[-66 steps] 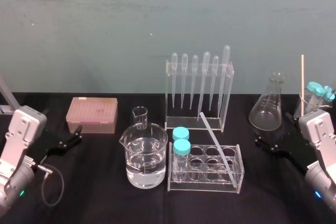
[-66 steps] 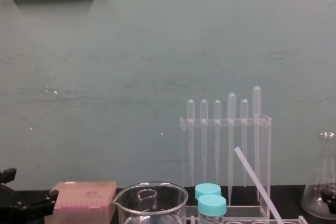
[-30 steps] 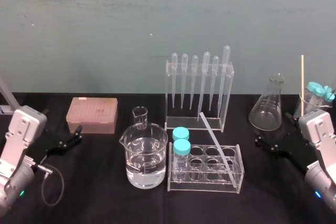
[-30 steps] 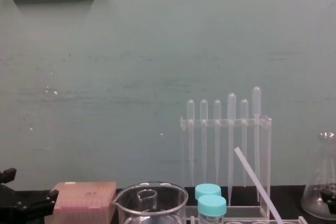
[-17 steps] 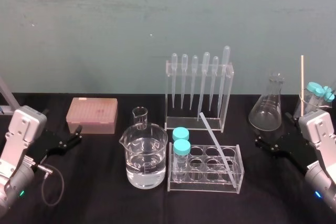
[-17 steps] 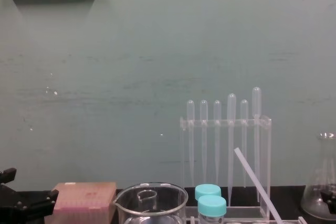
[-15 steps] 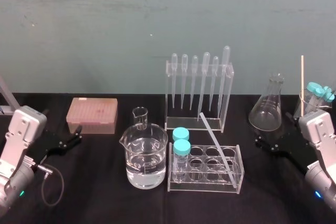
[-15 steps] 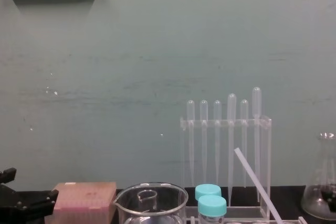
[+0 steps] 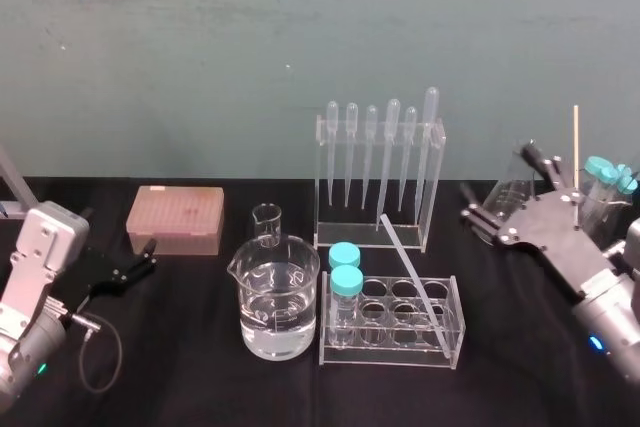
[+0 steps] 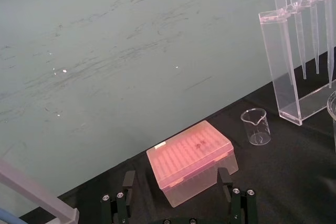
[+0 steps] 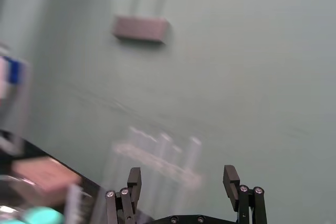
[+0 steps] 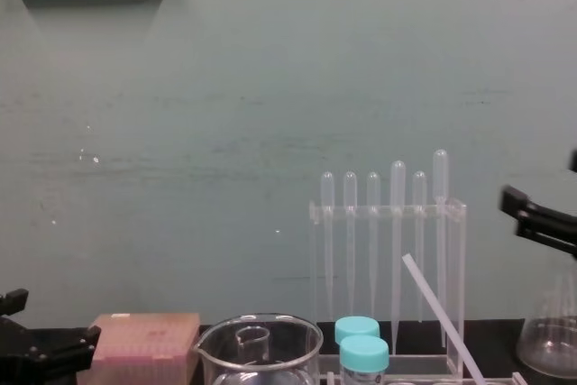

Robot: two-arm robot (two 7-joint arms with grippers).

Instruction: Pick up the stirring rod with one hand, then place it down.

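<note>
Nearest, at the lower centre of the head view, the clear test tube rack [image 9: 395, 322] stands on the black table [image 9: 200, 377], with two blue-capped tubes [image 9: 346, 282] in its left wells. The stirring rod [image 9: 412, 272] leans in this rack: its lower end sits in a well at the rack's right end, and its upper end tilts up and left toward the pipette stand [image 9: 380, 182] behind. It stands free of both grippers.

Just left of the rack is a beaker [image 9: 275, 297] part full of clear liquid, with a small empty beaker [image 9: 266, 224] behind it.

At the lower left, the left gripper [image 9: 145, 259] lies low by the table. Its fingers [image 10: 128, 179] are spread wide and empty, pointing toward the pink tip box [image 9: 175, 218].

At the right of the frame, the right gripper [image 9: 497, 175] is held up off the table, well apart from the rod and in front of the conical flask [image 12: 544, 344]. Its fingers [image 11: 229, 174] are spread wide and hold nothing.

Farthest back is the green wall [image 9: 200, 47].
</note>
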